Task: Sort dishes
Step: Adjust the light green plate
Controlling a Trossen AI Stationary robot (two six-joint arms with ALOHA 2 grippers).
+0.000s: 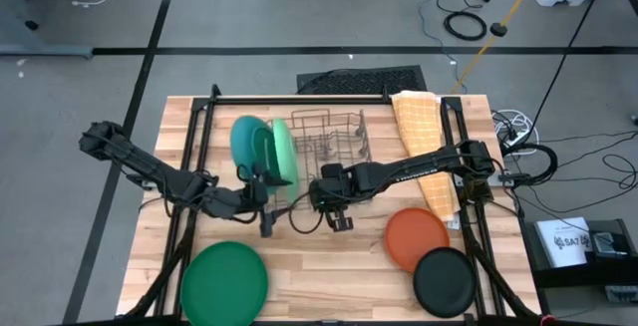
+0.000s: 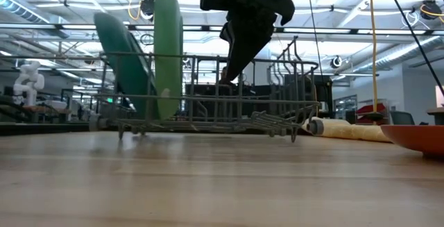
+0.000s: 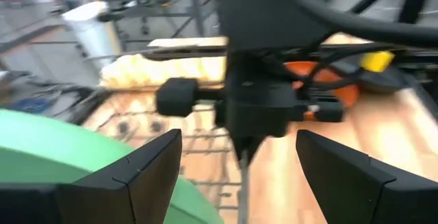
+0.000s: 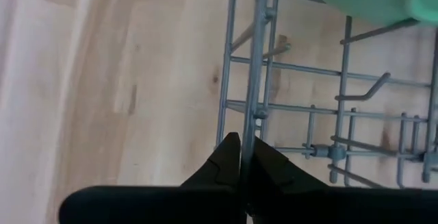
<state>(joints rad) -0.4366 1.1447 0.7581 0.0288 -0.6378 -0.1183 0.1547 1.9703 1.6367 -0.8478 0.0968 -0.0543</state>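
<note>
A grey wire rack (image 1: 334,137) stands at the table's far middle. A teal plate (image 1: 247,145) and a light green plate (image 1: 283,152) stand on edge in its left end (image 2: 166,53). Flat on the table lie a dark green plate (image 1: 224,281), an orange plate (image 1: 417,238) and a black plate (image 1: 444,281). My right gripper (image 4: 241,148) is shut on a rack wire at the rack's near side. My left gripper (image 3: 239,176) hovers open just near of the light green plate (image 3: 55,155), with nothing between its fingers. My right gripper pinches one thin wire of the rack (image 4: 257,101) between its two fingertips. The fingers come steeply from above, slanting from the table's right, and lie along the wire. In the low view the tips meet the rack's upper rim (image 2: 223,82). The rack rests on the table.
An orange checked cloth (image 1: 424,147) lies to the right of the rack, partly under the right arm. The rack's right part (image 2: 277,81) holds no plates. Black frame rails (image 1: 194,166) run along both table sides. Bare wood lies between the dark green and orange plates.
</note>
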